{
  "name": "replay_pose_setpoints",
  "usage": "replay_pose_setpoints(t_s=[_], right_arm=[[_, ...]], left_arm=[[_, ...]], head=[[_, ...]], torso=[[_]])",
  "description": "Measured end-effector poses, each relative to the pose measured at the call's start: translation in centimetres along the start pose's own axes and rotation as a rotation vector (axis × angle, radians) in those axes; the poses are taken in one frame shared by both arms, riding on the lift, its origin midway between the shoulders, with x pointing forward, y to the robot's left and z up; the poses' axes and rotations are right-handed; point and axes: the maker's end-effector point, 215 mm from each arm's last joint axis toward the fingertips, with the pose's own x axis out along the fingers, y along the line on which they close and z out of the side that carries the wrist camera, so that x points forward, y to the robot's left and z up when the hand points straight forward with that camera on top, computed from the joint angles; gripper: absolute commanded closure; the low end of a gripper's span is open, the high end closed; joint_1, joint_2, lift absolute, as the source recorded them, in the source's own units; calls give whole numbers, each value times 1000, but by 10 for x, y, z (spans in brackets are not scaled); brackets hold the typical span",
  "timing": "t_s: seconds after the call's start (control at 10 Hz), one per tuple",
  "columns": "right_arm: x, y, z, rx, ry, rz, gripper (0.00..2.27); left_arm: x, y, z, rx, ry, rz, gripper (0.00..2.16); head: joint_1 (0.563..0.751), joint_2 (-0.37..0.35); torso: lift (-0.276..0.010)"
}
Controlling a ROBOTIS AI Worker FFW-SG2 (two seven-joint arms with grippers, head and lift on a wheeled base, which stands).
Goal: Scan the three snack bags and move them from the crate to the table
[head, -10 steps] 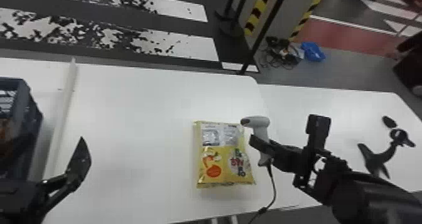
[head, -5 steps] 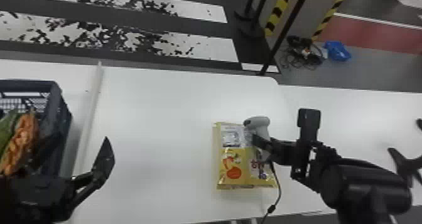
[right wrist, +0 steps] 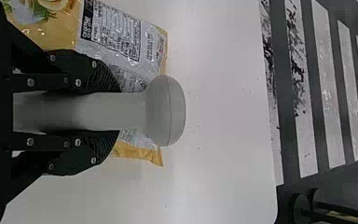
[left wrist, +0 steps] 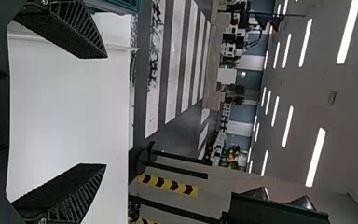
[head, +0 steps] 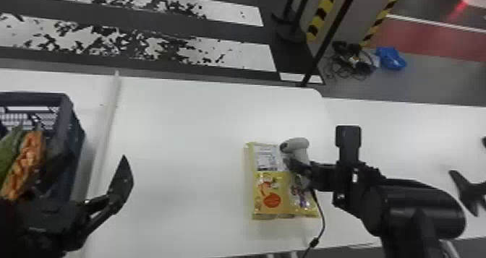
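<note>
In the head view, a yellow snack bag [head: 275, 199] lies flat on the white table [head: 188, 130], bearing a pale panel of small dark print, a round orange-red patch and purple lettering. The right gripper [head: 302, 168] grips a pale handheld scanner [head: 298, 145] above the bag's upper part, and a black cable [head: 322, 217] trails toward the table's near edge. The left gripper [head: 90, 177] stands spread beside the dark crate [head: 67, 130], where a green pack [head: 11, 145] and an orange pack [head: 27, 163] lie; their print is too blurred to make out. A pale raised strip [head: 105, 130] runs between crate and bag. Beyond the table, the dark floor carries broad, worn white stripes, with yellow-and-black hazard tape [head: 320, 17], a heap of cables [head: 350, 62] and a blue bundle [head: 390, 58]. In the left wrist view, the left gripper's [left wrist: 105, 112] fingers are wide apart with nothing between them; long ceiling lights [left wrist: 348, 32] shine over the room. In the right wrist view, both fingers close round the scanner's handle, and the bag's printed panel shows dense lines and a dark block with pale characters.
</note>
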Motion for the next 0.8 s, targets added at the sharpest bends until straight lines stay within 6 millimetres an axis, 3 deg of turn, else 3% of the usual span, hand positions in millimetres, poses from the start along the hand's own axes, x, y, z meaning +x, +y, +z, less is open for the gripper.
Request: replay_pose_setpoints(t_s=[0.2, 0.4, 0.6, 0.8], right_arm=[[2, 3, -4, -17, 10, -3, 2243], [-4, -7, 9, 5, -32, -12, 2243], [-13, -43, 26, 41, -90, -52, 2243], [-10, -97, 30, 66, -135, -103, 2243]], left_arm=[[2, 0, 0, 0, -2, 0, 33], [2, 0, 1, 0, -3, -1, 33], [1, 1, 1, 2, -2, -2, 33], [1, 0, 1, 2, -1, -4, 33]], head=[[695, -230], [695, -238], [695, -273], [695, -344]], torso=[[-62], [-62], [-62], [-62]])
